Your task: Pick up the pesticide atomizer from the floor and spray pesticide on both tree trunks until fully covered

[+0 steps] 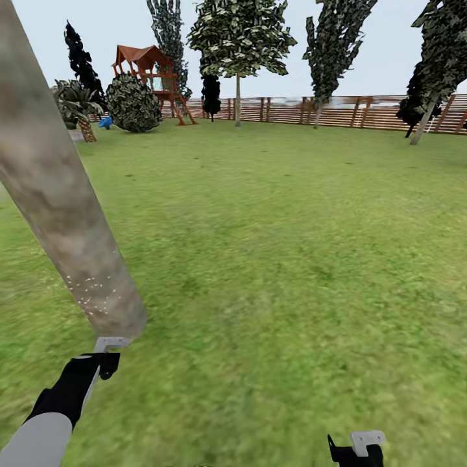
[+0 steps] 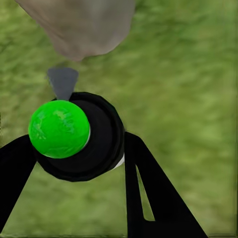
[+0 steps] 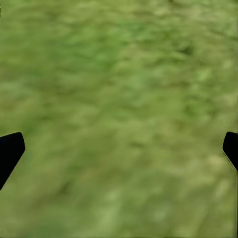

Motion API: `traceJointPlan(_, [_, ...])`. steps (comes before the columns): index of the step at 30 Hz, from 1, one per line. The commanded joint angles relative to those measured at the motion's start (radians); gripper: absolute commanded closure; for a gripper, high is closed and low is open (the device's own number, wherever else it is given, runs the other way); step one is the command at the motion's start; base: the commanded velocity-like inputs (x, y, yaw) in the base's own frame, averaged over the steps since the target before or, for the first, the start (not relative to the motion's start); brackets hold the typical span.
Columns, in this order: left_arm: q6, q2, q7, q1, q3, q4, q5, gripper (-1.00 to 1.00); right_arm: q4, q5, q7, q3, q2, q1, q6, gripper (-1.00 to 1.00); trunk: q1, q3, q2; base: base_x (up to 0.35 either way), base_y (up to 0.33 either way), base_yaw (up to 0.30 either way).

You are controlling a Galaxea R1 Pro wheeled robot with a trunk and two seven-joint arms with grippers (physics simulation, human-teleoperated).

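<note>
Head view: left gripper [image 1: 109,350] low, just below the base of a thick tree trunk [image 1: 58,194], white pesticide [image 1: 91,295] specks dotting the bark right above it. Left wrist view adds what head view hides: both fingers [image 2: 148,193] clamped on the pesticide atomizer [image 2: 94,144], a black round body with a bright green ball on top, grey nozzle aimed at the trunk foot. Right gripper [image 3: 119,148] spread wide over bare lawn [image 3: 119,74]. Fence [image 1: 363,111] and playhouse [image 1: 152,74] far ahead of both grippers.
</note>
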Motion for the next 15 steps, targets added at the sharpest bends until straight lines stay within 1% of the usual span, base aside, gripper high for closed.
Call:
traceJointPlan(1, [0.0,0.0,0.0,0.0,0.0,0.0,0.0,1.0,0.0,0.0,-0.001,0.0,0.0,0.0,0.0,-1.0,0.0,0.0,0.0,0.0,-0.277,0.275])
traceJointPlan(4, [0.0,0.0,0.0,0.0,0.001,0.0,0.0,1.0,0.0,0.0,-0.001,0.0,0.0,0.0,0.0,-1.0,0.0,0.0,0.0,0.014,-0.276,0.251])
traceJointPlan(7, [0.0,0.001,0.003,0.0,0.001,0.0,0.0,1.0,0.0,0.0,0.0,0.0,0.0,0.0,0.0,-1.0,0.0,0.0,0.0,0.191,-0.216,0.039])
traceJointPlan(9, [0.0,0.0,0.02,0.0,0.002,0.0,0.0,1.0,0.0,0.0,-0.001,0.0,0.0,0.0,0.0,-1.0,0.0,0.0,0.0,0.256,-0.178,0.007])
traceJointPlan(10, [0.0,0.0,0.05,0.0,0.003,0.0,0.001,1.0,0.0,0.0,-0.001,0.0,0.0,0.0,0.0,-1.0,0.0,0.0,0.0,0.275,-0.158,0.002])
traceJointPlan(11, [0.0,0.0,0.063,0.0,0.003,0.0,0.002,1.0,0.0,0.0,-0.001,0.0,0.0,0.0,0.0,-1.0,0.0,0.0,0.0,0.28,-0.148,0.001])
traceJointPlan(15, [0.0,0.001,0.076,0.0,0.003,0.0,0.004,1.0,0.0,0.0,-0.001,0.0,0.0,0.0,0.0,-1.0,0.0,0.0,0.0,0.285,-0.138,0.012])
